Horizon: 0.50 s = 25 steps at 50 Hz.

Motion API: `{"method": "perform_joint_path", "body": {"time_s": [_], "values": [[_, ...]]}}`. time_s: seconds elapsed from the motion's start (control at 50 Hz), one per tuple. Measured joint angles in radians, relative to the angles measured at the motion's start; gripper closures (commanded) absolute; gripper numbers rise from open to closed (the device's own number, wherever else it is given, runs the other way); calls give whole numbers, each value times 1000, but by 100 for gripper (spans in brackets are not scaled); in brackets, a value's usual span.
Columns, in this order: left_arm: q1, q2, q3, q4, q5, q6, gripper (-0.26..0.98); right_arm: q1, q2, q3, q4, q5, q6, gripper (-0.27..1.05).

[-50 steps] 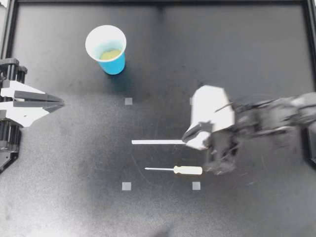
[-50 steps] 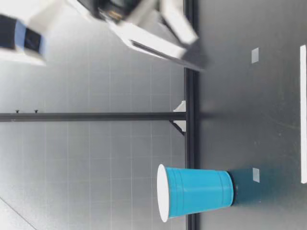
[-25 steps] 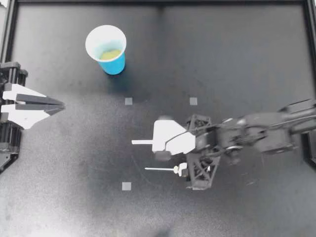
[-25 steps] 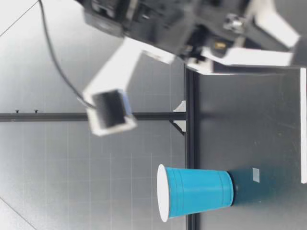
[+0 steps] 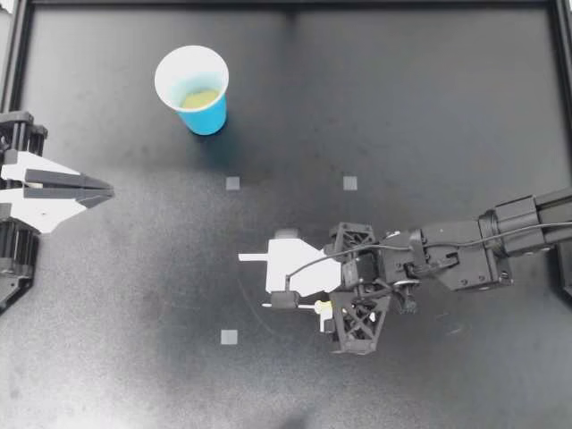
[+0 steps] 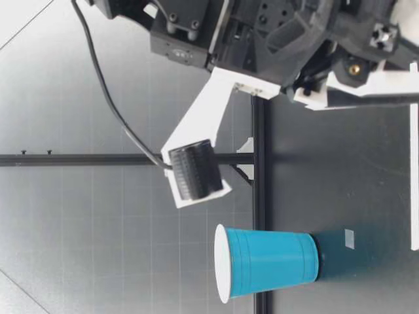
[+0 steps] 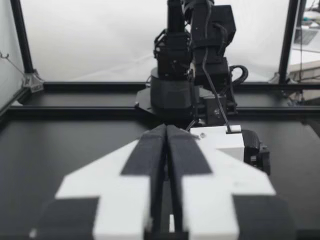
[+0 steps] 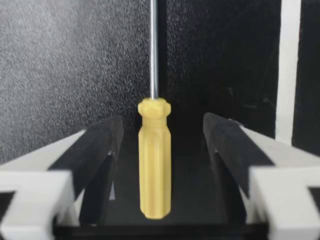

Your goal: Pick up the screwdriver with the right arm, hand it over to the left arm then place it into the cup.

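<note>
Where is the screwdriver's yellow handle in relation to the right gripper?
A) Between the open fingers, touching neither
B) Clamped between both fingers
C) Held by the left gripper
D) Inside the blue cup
A: the right wrist view shows the screwdriver between the fingers of the right gripper, with a clear gap on each side of its handle.

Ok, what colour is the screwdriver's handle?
The screwdriver handle is pale yellow; the right wrist view shows it best.

My right gripper has dropped to straddle the screwdriver handle.
</note>
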<state>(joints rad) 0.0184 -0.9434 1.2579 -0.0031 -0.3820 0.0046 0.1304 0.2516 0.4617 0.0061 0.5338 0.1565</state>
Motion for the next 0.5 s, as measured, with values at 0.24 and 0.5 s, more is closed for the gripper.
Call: {"method": "perform_joint_path", "body": {"time_s": [0.24,0.5], "values": [[0,-2,0,0,2,0,60,0,18,0,0,-15,0,21],[0,-3,0,0,2,0,60,12,34,0,2,-18,3,28]]}}
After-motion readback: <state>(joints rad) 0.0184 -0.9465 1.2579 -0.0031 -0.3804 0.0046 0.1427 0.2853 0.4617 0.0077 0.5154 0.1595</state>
